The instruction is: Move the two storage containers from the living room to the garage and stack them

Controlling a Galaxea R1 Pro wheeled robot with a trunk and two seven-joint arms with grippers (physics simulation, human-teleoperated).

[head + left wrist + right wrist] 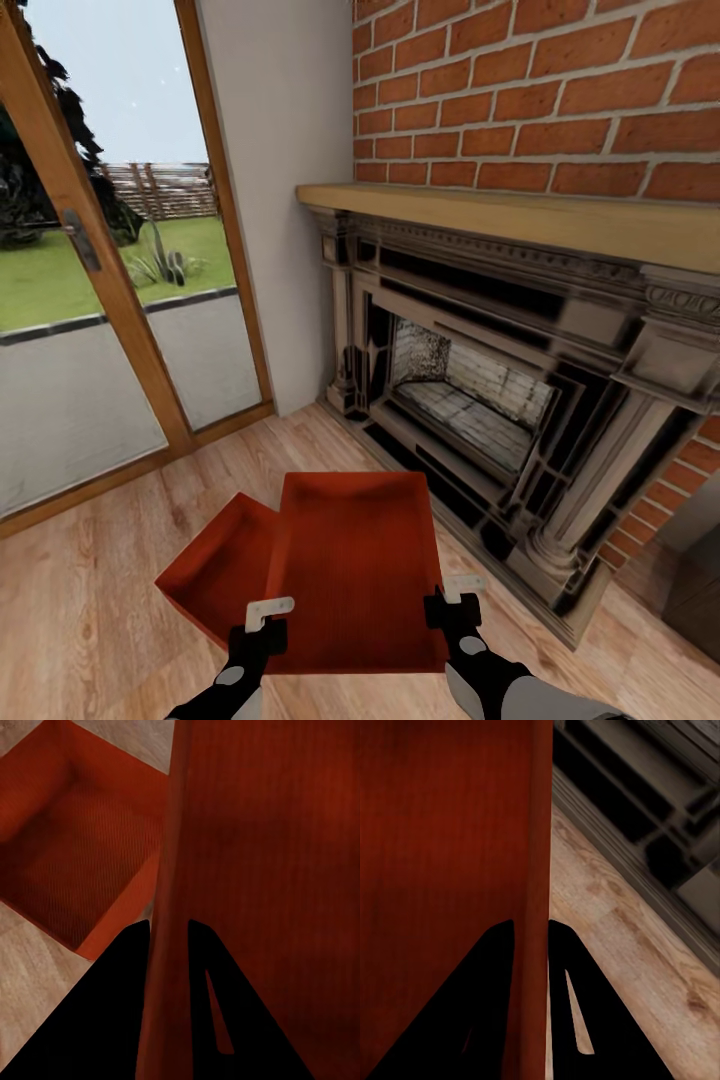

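While both arms reached forward in the head view, the near bin [360,560] sat between them, lifted and tilted with its open top facing the camera. The left pincer [268,612] was closed on the bin's left wall, and the wrist view showed that thin wall [166,945] clamped between the 2 dark fingers [112,1020]. The right pincer [455,590] was closed on the right wall in the same way, the wall [532,945] pinched between its fingers [577,1005].

Beside the held bin, on the left, the second bin [215,580] stood on the wood plank floor [90,620], turned at an angle, with one corner hidden behind the held one; I could not tell whether they touched. Both bins were empty, red-orange inside with plain ribbed bottoms.

To the right, the dark fireplace [500,400] ran close along the held bin's right edge, its base just beside it, with red brick [540,90] above a pale mantel [520,215]. To the left lay open floor up to the wood-framed glass door [90,300], with a white wall panel [285,200] between door and fireplace.
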